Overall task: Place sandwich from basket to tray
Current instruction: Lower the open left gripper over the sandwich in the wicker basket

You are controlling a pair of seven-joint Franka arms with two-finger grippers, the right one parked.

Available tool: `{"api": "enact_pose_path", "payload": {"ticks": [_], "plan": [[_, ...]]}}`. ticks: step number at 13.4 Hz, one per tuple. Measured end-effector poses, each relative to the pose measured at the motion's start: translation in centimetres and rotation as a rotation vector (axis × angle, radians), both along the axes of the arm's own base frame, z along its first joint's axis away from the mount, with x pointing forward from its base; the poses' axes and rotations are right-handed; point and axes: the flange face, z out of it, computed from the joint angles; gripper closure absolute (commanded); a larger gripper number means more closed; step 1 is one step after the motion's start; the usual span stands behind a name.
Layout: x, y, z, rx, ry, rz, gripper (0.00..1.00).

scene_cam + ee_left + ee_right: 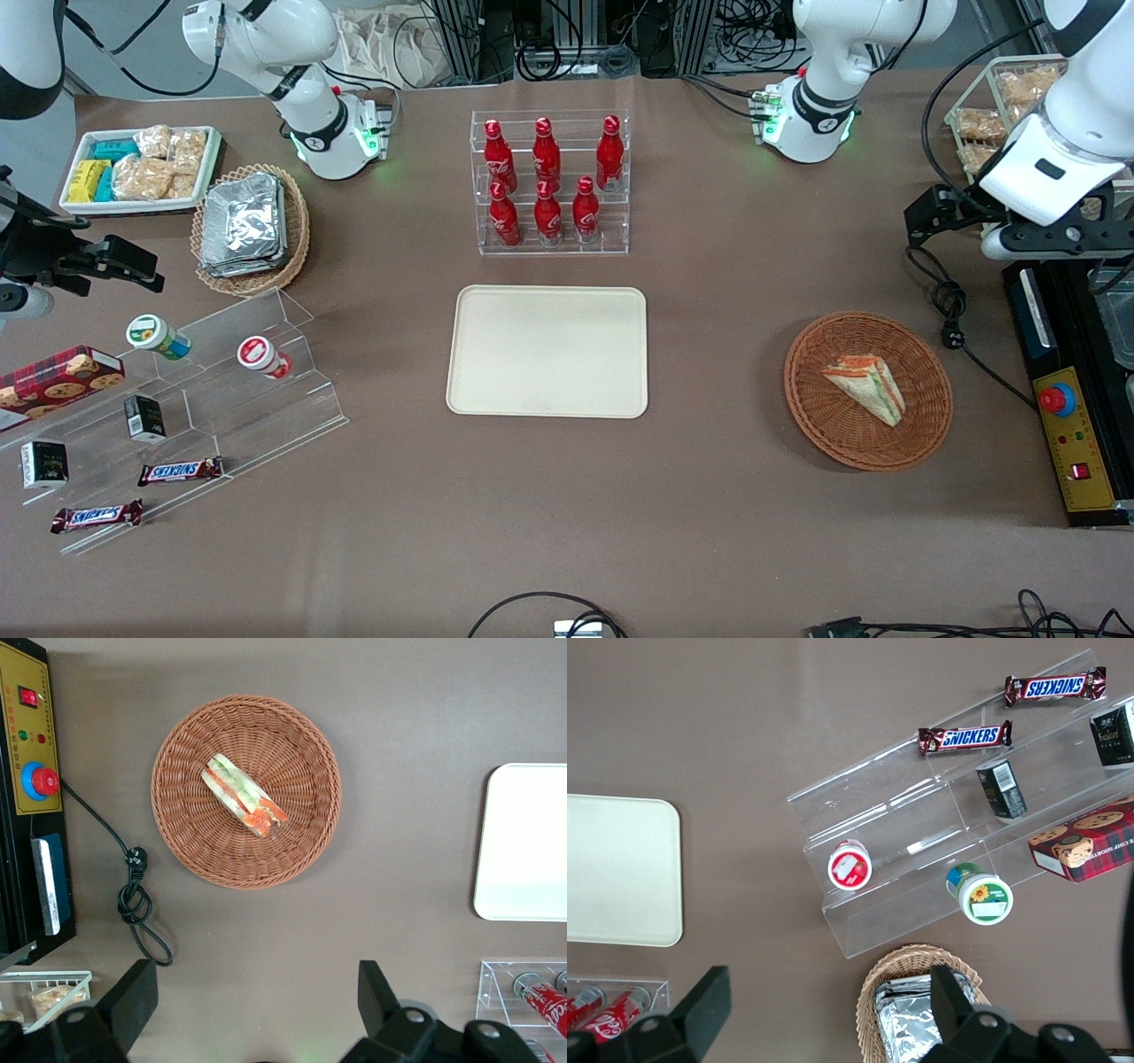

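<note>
Near the working arm's end of the table: sandwich [866, 387] lies in basket [819, 416], untouched.
Tray [547, 351]: mid-table, bare.
Claw [252, 1010]: wide open, holding nothing, raised, farther from the front camera than the basket.
Progress: nothing done; grasp, carry and placing all remain.
</note>
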Motion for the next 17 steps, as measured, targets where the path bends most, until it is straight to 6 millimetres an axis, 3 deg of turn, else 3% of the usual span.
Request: {"api": "enact_pose_path", "payload": {"ticks": [5,7,9,12,14,17], "plan": [[0.3,0.0,-0.5,0.0,-0.002,-0.001,0.0],[1.1,-0.1,-2.1,-0.001,-0.013,0.005,0.0],[2.8,-0.2,-5.6,0.0,-0.042,0.099,0.0],[5.5,-0.2,-12.4,0.022,-0.01,0.339,0.0],[7.0,0.8,-17.5,0.043,-0.001,0.474,0.0],[7.7,3.2,-24.9,0.072,-0.037,0.547,0.0]]}}
